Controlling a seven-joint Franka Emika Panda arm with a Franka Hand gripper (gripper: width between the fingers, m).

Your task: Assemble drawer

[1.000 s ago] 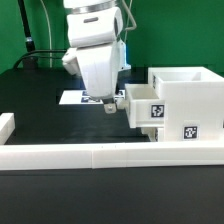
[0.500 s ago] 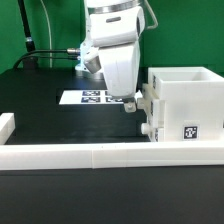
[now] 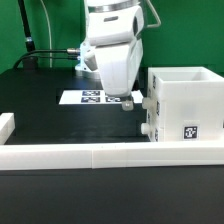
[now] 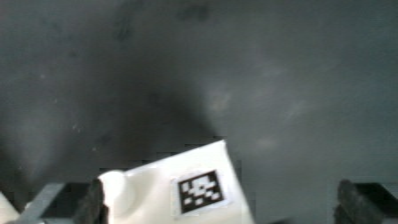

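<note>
The place looked like a robotics lab. A black table stood before a green backdrop, fenced at the front by a long low white border wall. The marker board lay flat on the table, printed with tags.

— Where's the white plastic boxy drawer casing?
— On the black table, at the exterior view's right.
— And the flat marker board?
— To its left, behind the long low white border wall.

White drawer casing upright on black table; trays pushed in; knobs face exterior view's left.
</note>
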